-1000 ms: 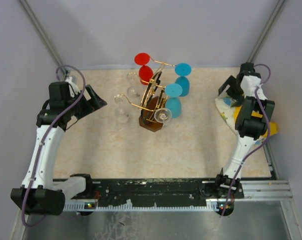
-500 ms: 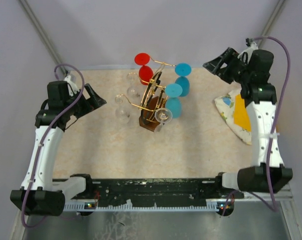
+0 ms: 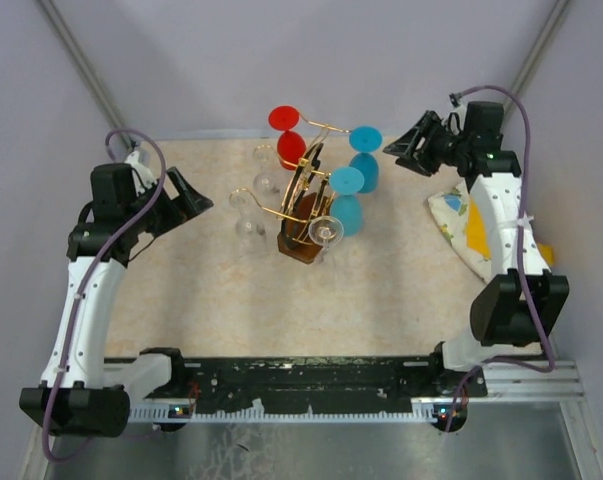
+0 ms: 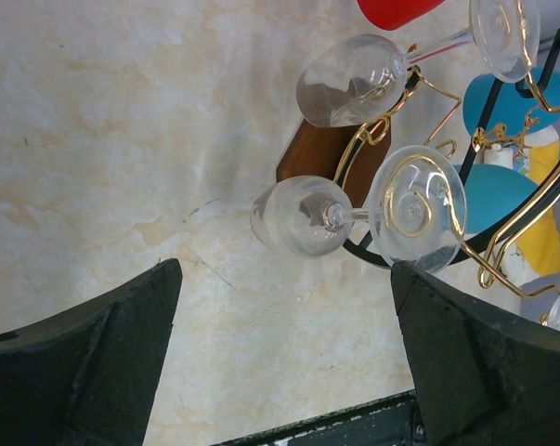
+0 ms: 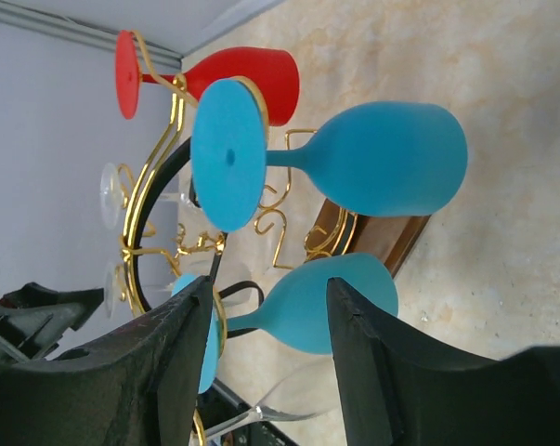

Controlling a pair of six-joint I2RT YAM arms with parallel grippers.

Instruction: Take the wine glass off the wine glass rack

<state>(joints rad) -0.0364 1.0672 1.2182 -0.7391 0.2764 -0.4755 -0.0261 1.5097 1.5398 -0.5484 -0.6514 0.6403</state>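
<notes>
Near edge outward: mottled beige stone-look table (image 3: 381,290), matte. Mid-table sits the wine glass rack (image 3: 303,243): dark wooden hex base, thin gold wire, curled hooks. Glasses hang by the foot, bowls out and down.

Left side: clear wine glass (image 4: 303,216), thin, glossy, slick. The left pincer (image 3: 193,195) is wide open, empty, just short of it.

Right side: lower blue glass (image 5: 317,302) and upper blue glass (image 5: 386,172), matte, opaque, bowls close together. The right pincer (image 3: 399,152) has its jaws partly apart, gripping nothing, near the upper one.

Farthest: red glass (image 3: 289,148).

Risks, my read:
- Each foot is caught in a hook, so a straight pull drags or tips the light rack.
- Neighbours are tight, so a bump knocks one off.
- A hard squeeze could crack the clear bowl; a soft one slips.
</notes>
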